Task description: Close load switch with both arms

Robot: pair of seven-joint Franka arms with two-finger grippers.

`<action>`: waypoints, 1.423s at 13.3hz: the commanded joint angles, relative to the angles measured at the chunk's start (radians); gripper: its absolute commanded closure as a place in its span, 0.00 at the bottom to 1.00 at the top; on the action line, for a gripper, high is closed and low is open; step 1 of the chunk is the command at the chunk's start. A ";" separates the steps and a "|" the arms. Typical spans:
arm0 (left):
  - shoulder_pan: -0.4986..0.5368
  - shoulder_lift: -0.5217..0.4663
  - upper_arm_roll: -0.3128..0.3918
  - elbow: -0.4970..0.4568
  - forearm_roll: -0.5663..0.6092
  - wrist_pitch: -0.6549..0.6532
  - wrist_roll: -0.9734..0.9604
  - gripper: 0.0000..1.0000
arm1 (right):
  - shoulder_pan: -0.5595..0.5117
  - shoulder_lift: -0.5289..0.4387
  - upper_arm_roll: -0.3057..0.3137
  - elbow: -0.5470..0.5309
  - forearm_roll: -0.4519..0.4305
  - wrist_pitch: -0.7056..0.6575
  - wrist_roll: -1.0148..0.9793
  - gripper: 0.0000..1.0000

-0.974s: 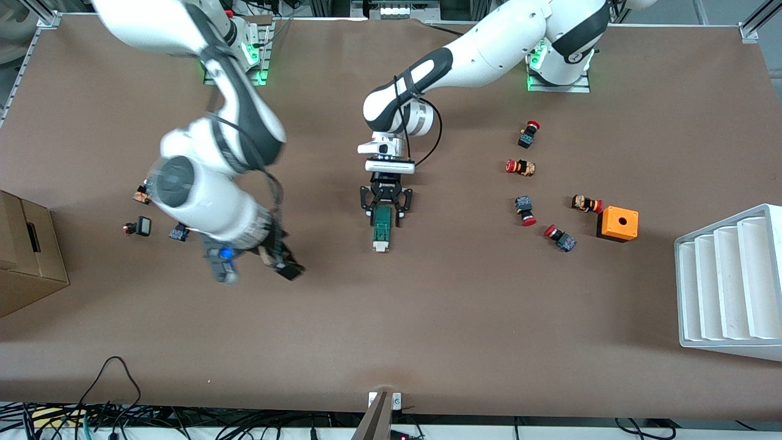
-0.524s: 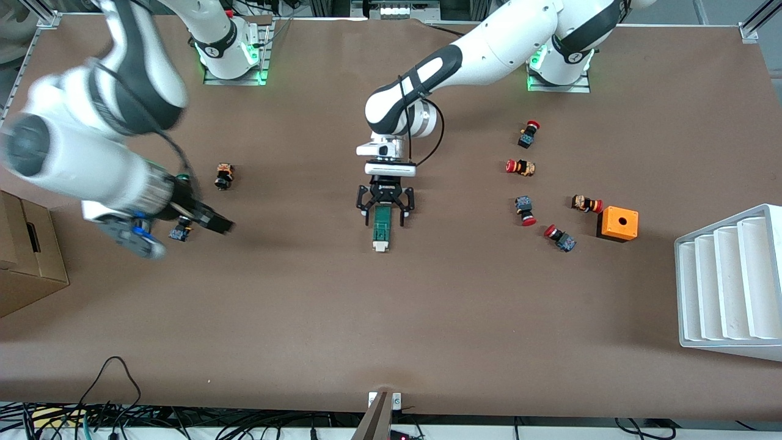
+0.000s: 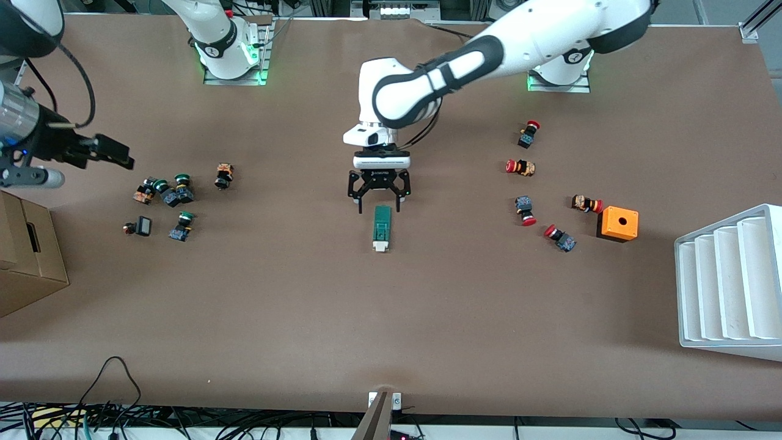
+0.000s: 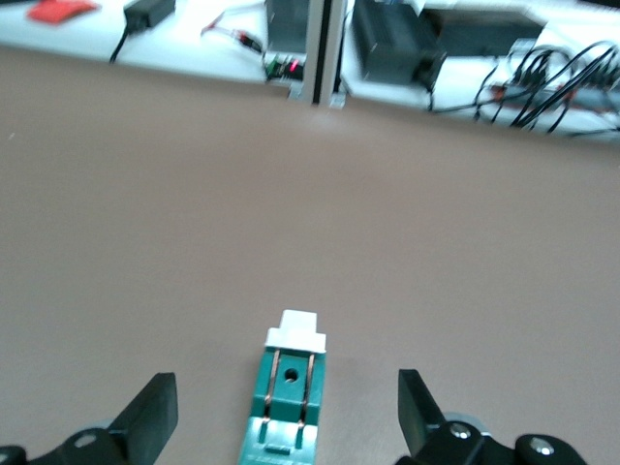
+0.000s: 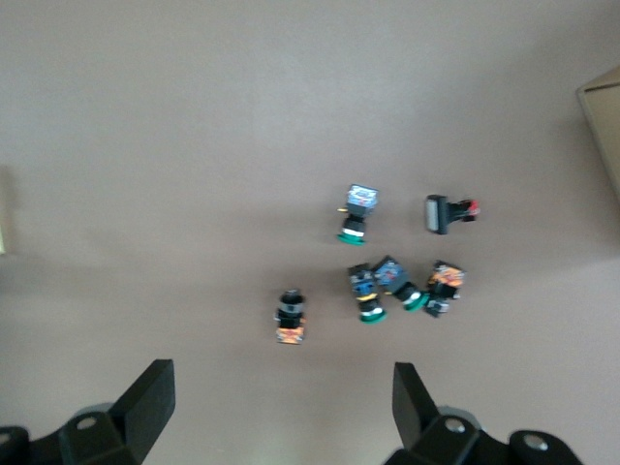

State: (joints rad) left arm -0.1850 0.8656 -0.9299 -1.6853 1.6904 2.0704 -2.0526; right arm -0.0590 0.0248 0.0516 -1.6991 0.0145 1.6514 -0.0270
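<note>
The load switch (image 3: 382,228) is lying mid-frame on the worktop (image 3: 391,318). The left gripper (image 3: 379,194) is hanging just above it, fingers spread, empty. The right gripper (image 3: 104,151), upper left of the frame, is also gaping empty.

Brown bench (image 3: 391,318); cardboard box (image 3: 27,256) at the right arm's end, white tiered rack (image 3: 730,284) at the left arm's end.

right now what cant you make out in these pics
- Load switch: whether it has latched shut. Front view: too small. Left wrist view: the end nearest the open left gripper is cut off by the picture's edge.
- Right gripper, open over the right arm's end of the table: front view shows it side-on, fingers overlapping.
- Push-buttons: their markings are too small in both views.
</note>
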 commanded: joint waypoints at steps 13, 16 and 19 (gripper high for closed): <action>0.715 -0.014 -0.527 0.400 -0.819 -0.598 1.316 0.00 | -0.002 0.076 0.022 0.139 -0.059 0.001 -0.054 0.00; 0.820 -0.016 -0.550 0.424 -0.842 -0.673 1.463 0.00 | 0.001 0.070 0.030 0.154 -0.108 -0.004 -0.073 0.00; 0.823 -0.014 -0.544 0.524 -0.831 -0.783 1.554 0.00 | -0.002 0.073 0.025 0.171 -0.067 -0.001 -0.074 0.00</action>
State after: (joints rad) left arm 0.6594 0.8492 -1.4672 -1.2385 0.8666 1.3551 -0.5602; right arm -0.0574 0.0904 0.0741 -1.5565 -0.0620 1.6653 -0.0800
